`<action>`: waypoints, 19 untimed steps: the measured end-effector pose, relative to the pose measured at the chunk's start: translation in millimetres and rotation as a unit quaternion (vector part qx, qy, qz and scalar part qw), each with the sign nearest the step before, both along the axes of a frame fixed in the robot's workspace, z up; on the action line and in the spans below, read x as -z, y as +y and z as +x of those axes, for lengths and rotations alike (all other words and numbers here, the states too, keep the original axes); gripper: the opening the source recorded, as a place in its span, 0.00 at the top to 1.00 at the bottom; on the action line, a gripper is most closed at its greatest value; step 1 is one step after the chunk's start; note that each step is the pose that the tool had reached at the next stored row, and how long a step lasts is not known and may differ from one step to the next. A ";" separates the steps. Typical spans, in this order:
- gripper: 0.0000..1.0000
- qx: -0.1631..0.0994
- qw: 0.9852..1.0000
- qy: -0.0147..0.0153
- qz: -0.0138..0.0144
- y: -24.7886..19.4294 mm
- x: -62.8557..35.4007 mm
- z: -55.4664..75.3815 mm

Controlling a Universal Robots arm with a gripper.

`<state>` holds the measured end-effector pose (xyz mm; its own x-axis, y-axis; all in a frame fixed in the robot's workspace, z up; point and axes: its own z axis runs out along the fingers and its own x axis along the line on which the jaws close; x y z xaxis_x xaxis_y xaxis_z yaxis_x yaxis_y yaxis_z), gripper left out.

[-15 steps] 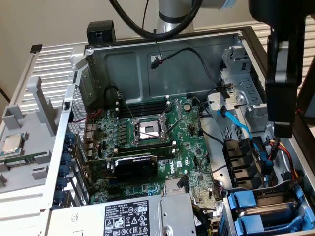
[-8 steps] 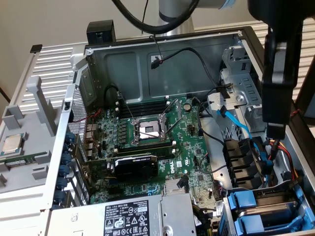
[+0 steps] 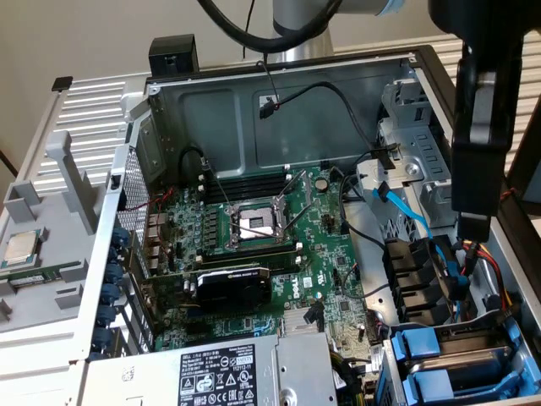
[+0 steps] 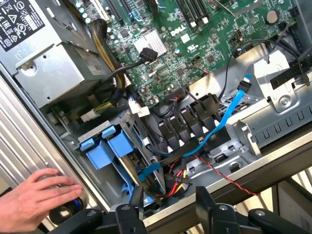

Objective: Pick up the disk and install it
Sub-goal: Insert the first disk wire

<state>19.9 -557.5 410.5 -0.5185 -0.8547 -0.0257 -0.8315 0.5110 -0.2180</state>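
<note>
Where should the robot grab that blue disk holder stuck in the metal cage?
Probably by its two blue tabs, which stick out of the drive cage. Come in from the case's open side: the rest of the holder is sunk between the cage walls, so only the tabs look free to pinch.

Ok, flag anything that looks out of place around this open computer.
A person's hand rests on a round black object just outside the case, beside the blue drive carriers, close to the gripper. The processor chip lies outside the case, its socket empty.
</note>
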 end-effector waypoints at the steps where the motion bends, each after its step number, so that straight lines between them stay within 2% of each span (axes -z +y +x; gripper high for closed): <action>1: 0.45 0.000 1.000 0.000 0.000 0.0 0.0 0.0; 10: 0.45 0.000 1.000 0.000 0.000 0.0 0.0 0.0; 12: 0.45 0.000 1.000 0.001 0.000 -3.9 -0.1 1.0; 13: 0.45 0.000 1.000 0.002 0.000 -6.0 -0.2 1.6; 15: 0.45 0.000 1.000 0.006 0.002 -9.7 -0.5 2.3; 17: 0.45 -0.002 1.000 0.010 0.006 -10.3 -0.6 2.5; 19: 0.45 -0.017 1.000 0.013 0.007 -10.3 -0.6 2.4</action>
